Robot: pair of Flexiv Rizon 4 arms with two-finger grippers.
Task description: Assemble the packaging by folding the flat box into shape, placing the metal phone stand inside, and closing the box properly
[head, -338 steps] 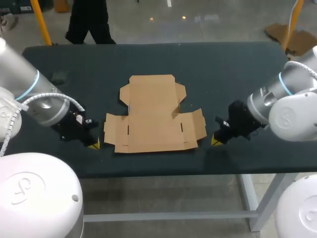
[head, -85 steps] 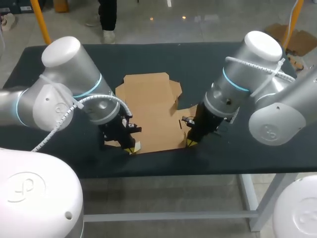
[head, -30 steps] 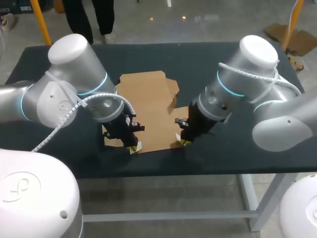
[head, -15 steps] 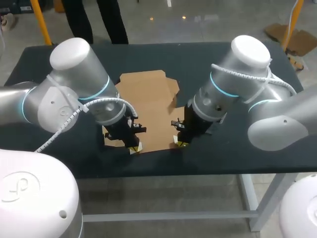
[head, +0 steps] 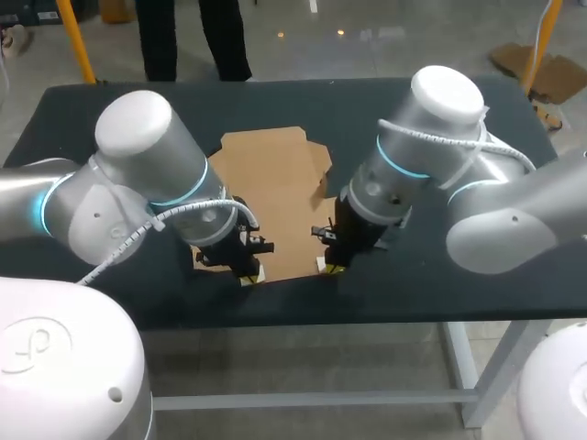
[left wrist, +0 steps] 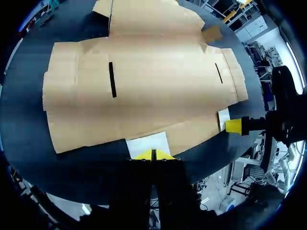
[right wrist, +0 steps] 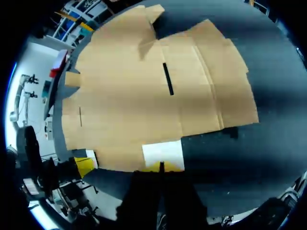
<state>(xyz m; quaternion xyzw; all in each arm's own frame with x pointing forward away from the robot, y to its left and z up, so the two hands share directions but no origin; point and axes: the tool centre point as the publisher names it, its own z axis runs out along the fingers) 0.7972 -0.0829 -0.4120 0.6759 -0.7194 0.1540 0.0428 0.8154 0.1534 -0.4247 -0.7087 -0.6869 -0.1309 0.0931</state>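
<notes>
Box blank (head: 275, 183) lies flat on the counter (head: 440, 119), left fingers (left wrist: 144, 155) and right fingers (right wrist: 153, 166) both pinched closed on nothing, tips at its near edge, guessing to pry up that flap.

Left arm (head: 138, 179), right arm (head: 417, 170) over box (head: 275, 174)

Flat box (head: 271, 183), side flaps hidden
</notes>
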